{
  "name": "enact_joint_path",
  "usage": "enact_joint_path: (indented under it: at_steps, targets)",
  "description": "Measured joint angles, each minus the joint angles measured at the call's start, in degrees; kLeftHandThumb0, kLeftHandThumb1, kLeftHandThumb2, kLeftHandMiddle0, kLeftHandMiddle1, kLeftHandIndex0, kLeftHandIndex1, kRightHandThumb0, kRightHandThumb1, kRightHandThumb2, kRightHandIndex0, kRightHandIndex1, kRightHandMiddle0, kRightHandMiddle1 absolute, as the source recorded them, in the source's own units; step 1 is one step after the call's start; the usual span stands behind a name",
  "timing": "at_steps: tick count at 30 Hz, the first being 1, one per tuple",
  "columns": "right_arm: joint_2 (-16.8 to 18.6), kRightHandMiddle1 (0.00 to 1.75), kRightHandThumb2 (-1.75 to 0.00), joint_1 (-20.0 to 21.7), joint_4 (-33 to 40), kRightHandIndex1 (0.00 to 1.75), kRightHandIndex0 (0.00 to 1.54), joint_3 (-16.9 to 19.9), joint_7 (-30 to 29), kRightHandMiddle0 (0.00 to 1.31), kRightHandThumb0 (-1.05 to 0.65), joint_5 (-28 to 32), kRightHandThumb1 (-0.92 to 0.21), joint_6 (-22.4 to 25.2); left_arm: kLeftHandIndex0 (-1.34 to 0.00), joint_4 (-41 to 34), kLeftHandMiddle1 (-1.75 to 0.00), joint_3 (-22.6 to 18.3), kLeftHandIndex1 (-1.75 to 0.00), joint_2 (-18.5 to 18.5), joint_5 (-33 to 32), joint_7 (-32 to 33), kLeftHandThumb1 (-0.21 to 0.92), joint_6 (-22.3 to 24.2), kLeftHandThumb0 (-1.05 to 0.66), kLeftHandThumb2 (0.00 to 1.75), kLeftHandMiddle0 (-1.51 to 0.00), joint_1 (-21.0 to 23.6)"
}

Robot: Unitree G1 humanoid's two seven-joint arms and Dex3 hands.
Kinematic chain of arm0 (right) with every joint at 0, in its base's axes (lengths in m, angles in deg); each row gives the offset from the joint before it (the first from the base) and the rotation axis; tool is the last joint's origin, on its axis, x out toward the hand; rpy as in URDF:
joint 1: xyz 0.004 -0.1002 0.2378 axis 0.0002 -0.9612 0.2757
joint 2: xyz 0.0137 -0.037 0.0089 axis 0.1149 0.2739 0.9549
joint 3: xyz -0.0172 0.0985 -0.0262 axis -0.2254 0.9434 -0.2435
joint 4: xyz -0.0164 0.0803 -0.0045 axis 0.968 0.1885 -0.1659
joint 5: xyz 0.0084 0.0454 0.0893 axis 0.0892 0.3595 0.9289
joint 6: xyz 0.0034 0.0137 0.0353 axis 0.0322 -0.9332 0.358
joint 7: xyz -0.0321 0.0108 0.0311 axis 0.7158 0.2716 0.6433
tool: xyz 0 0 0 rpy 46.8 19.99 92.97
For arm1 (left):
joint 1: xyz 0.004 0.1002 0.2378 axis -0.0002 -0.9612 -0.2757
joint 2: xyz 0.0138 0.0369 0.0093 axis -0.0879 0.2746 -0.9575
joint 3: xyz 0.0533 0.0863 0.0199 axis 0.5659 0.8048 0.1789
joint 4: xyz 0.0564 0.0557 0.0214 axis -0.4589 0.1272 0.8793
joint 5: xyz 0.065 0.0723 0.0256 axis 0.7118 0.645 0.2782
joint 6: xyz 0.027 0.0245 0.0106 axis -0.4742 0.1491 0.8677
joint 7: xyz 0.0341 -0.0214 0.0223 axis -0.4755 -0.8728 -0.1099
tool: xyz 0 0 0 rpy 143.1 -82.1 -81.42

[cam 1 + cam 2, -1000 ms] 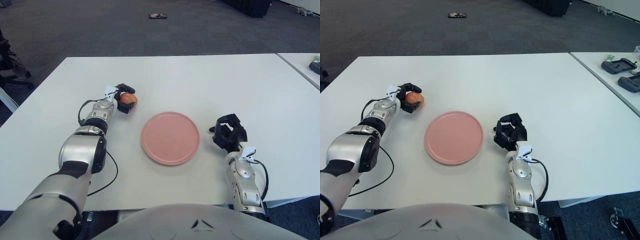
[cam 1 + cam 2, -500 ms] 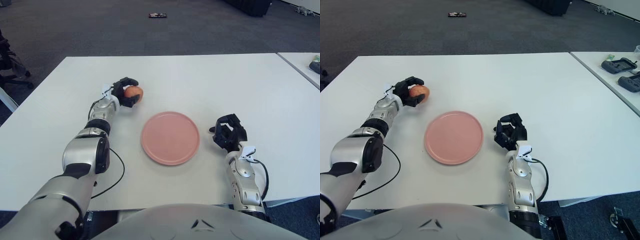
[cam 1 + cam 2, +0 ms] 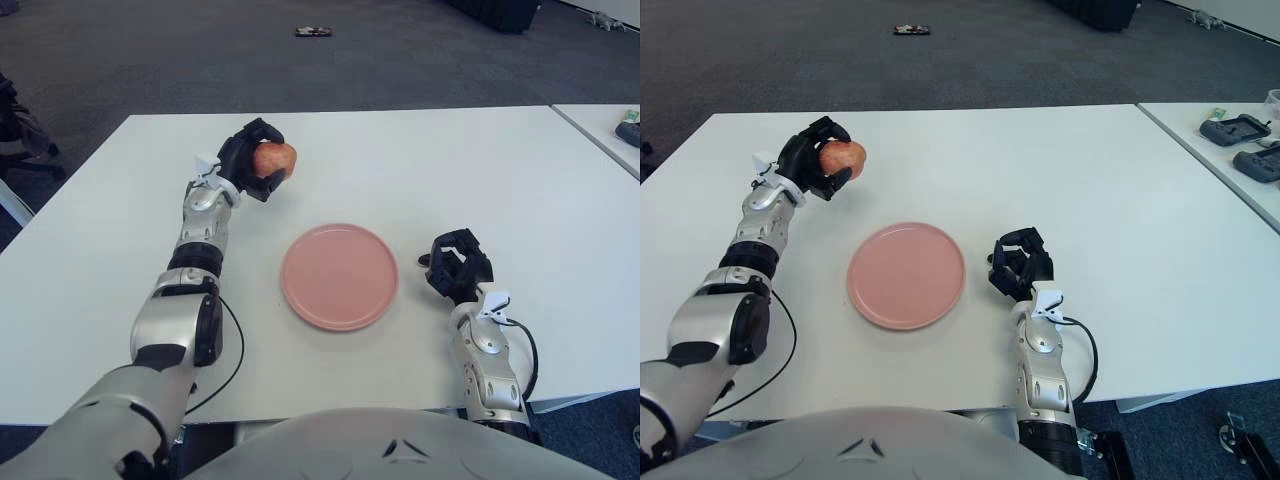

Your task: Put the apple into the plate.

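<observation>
My left hand (image 3: 252, 166) is shut on a red-orange apple (image 3: 275, 157) and holds it in the air above the white table, to the upper left of the plate. The apple also shows in the right eye view (image 3: 845, 157). The pink plate (image 3: 340, 276) lies empty at the middle of the table. My right hand (image 3: 460, 268) rests on the table just right of the plate, its fingers curled and holding nothing.
The white table (image 3: 400, 170) stretches wide behind the plate. A second table at the right carries dark devices (image 3: 1240, 131). A small dark object (image 3: 315, 32) lies on the carpet far behind.
My left hand has lifted the apple off the table and raised it up and a little to the right. The right hand has not moved.
</observation>
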Motion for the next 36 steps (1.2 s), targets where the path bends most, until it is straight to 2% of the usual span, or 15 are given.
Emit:
enact_joint_path:
  at_steps: [5,12,17,23,30,36]
  targets:
    - [0.01,1.75,-0.96,0.08,0.0,1.41,0.59,-0.05,-0.02,0.38,-0.39,-0.01,-0.61,0.17,-0.7,-8.19,-1.62,2.65,-1.75,1.59,0.25,-0.59,-0.1,-0.07,0.0,1.75,-0.97,-4.23]
    - [0.02,1.75,-0.97,0.32,0.0,1.42,0.6,-0.23,0.0,0.39,-0.4,0.0,-0.6,0.49,-0.7,-16.47,-1.61,5.56,-1.75,1.6,1.6,-1.05,-0.1,-1.55,0.0,1.75,-0.97,-8.29]
    - [0.01,1.75,-0.98,0.36,0.0,1.42,0.6,-0.16,-0.01,0.39,-0.4,-0.01,-0.59,0.5,-0.7,-27.46,-1.6,9.28,-1.75,1.97,4.96,0.64,-0.11,-1.88,0.0,1.75,-0.98,-13.99]
    - [0.01,1.75,-0.97,0.4,0.0,1.43,0.6,-0.35,-0.01,0.39,-0.4,-0.08,-0.6,0.5,-0.71,-36.88,-1.6,14.08,-1.75,1.42,10.92,1.59,-0.11,0.6,0.0,1.75,-0.98,-18.78]
    - [0.01,1.75,-0.97,0.4,0.0,1.43,0.58,-0.52,-0.17,0.39,-0.4,-0.21,-0.6,0.5,-0.7,-41.53,-1.61,19.44,-1.75,-0.94,14.34,-0.42,-0.1,0.98,0.0,1.75,-0.97,-22.62]
    - [-0.01,1.75,-0.98,0.39,0.0,1.43,0.57,-0.56,-0.16,0.39,-0.4,-0.2,-0.59,0.48,-0.7,-39.93,-1.6,23.71,-1.75,-3.26,16.33,-3.16,-0.11,-3.14,0.0,1.75,-0.98,-23.08]
